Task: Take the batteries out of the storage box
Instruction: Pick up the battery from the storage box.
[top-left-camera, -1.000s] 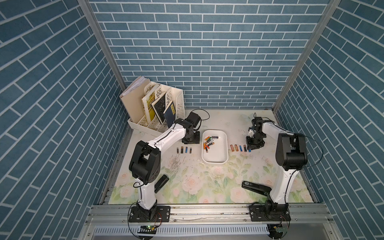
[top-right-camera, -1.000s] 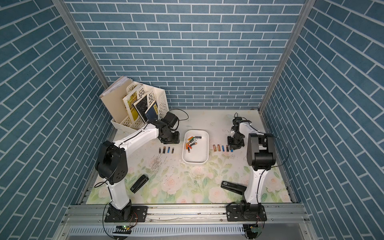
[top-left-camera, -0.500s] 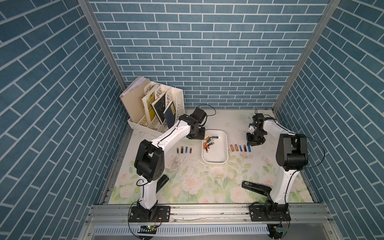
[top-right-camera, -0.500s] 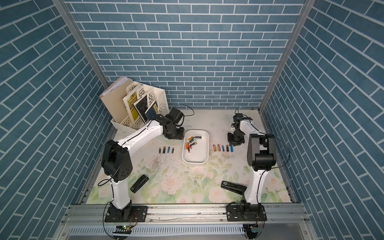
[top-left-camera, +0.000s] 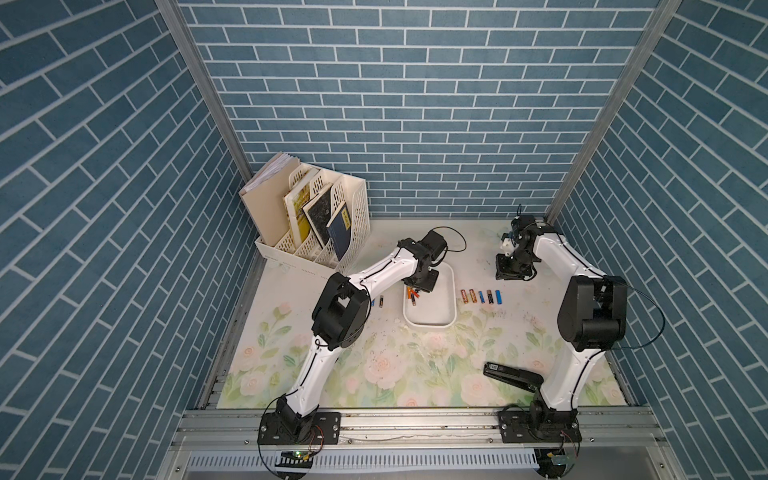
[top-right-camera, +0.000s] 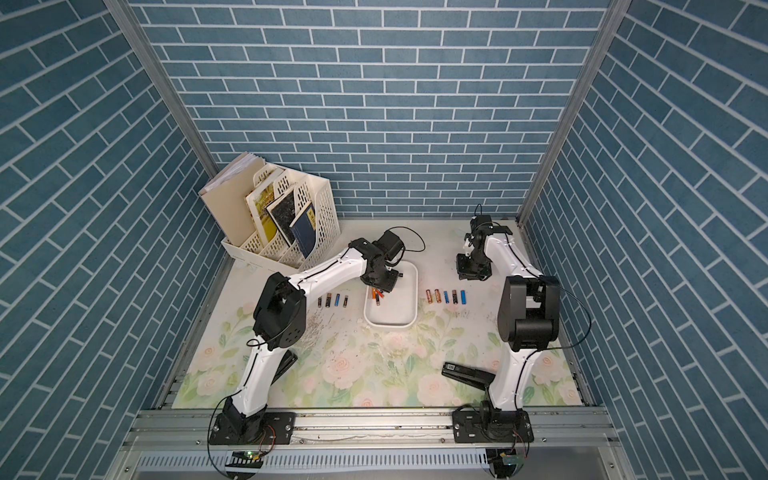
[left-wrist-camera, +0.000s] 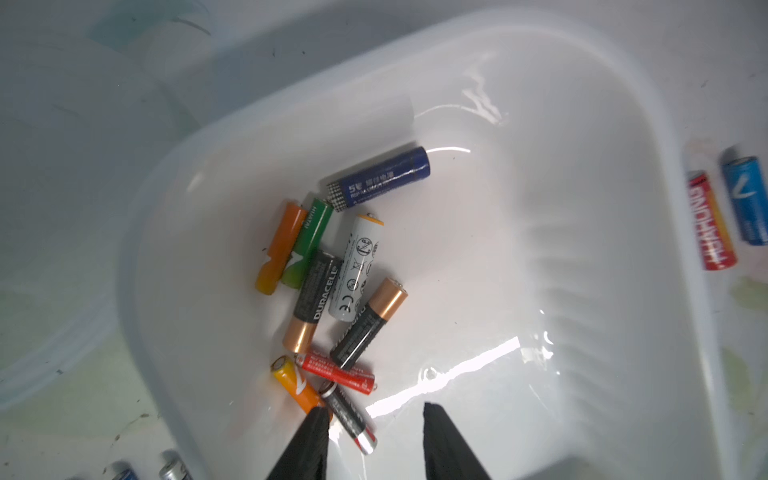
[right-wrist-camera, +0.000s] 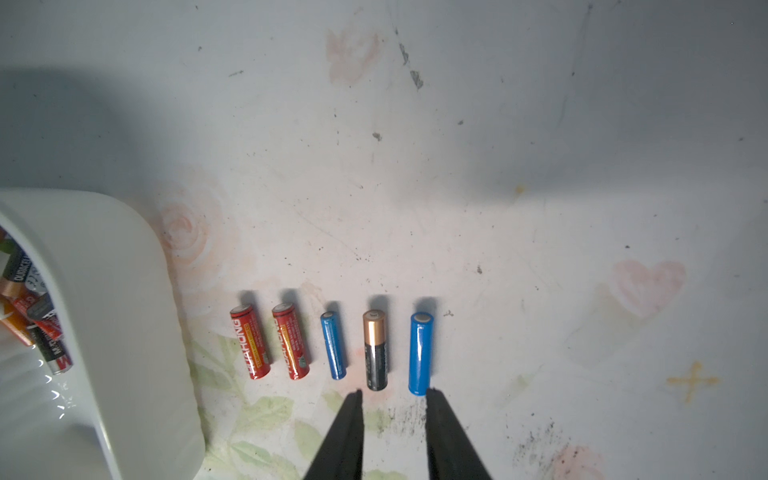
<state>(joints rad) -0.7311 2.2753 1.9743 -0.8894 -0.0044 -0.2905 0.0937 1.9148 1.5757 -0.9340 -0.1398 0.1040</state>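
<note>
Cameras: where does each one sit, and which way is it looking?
Both top views: high overhead at the front, looking down at the whole table; the left arm and right arm show whole.
Left wrist: on the left arm, looking down into the storage box at the batteries; the open left tool shows.
Right wrist: on the right arm, looking down at the row of five batteries; the open right tool shows.
Shared: every view shows the storage box.

Top views look steeply down from above the near edge; close wrist views share the tray (left-wrist-camera: 540, 187).
</note>
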